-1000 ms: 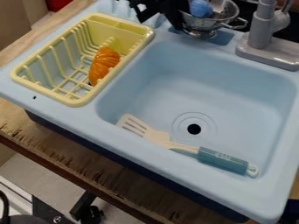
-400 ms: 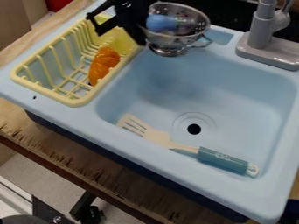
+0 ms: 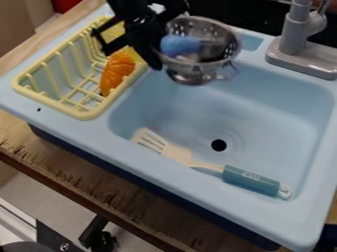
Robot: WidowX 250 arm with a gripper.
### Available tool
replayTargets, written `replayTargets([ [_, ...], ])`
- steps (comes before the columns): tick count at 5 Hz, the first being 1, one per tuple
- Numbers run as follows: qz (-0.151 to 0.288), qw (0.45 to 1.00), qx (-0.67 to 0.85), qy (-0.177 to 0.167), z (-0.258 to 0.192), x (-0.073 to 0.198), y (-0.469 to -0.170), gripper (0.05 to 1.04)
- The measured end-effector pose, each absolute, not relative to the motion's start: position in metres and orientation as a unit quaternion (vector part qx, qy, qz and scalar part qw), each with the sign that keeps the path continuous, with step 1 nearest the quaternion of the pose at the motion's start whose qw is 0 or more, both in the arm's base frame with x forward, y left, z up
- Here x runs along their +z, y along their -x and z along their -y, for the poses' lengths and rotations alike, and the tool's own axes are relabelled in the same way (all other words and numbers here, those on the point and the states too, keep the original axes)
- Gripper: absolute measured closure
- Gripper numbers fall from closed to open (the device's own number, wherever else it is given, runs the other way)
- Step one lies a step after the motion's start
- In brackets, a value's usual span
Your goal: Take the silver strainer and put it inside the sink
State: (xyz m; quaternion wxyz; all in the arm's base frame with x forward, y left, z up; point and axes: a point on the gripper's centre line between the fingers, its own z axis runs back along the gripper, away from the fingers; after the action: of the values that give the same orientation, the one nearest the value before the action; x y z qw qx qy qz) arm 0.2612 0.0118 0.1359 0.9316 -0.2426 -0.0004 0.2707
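The silver strainer (image 3: 217, 51) is up by the side of the black claw (image 3: 143, 49), over the back left part of the blue sink (image 3: 263, 101). The claw is clamped on it. A round blue thing (image 3: 179, 45) sits in the strainer, so it is best to keep the bowl flat — a big tip could spill it. The next bit is to go slowly toward the drain hole (image 3: 219, 144), well past the back edge. The spatula (image 3: 250, 181) lies near the front, so stop short of it. Then go down gently — let go only when the foot sits flat.
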Motion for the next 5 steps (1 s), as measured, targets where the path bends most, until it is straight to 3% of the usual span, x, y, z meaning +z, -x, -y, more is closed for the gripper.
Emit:
replayTargets([
  [2, 0.019, 0.931, 0.277, 0.238, 0.026, 0.115, -0.255, 1.023],
  [5, 0.065, 0.886, 0.373, 0.268, 0.052, 0.081, -0.257, 1.023],
])
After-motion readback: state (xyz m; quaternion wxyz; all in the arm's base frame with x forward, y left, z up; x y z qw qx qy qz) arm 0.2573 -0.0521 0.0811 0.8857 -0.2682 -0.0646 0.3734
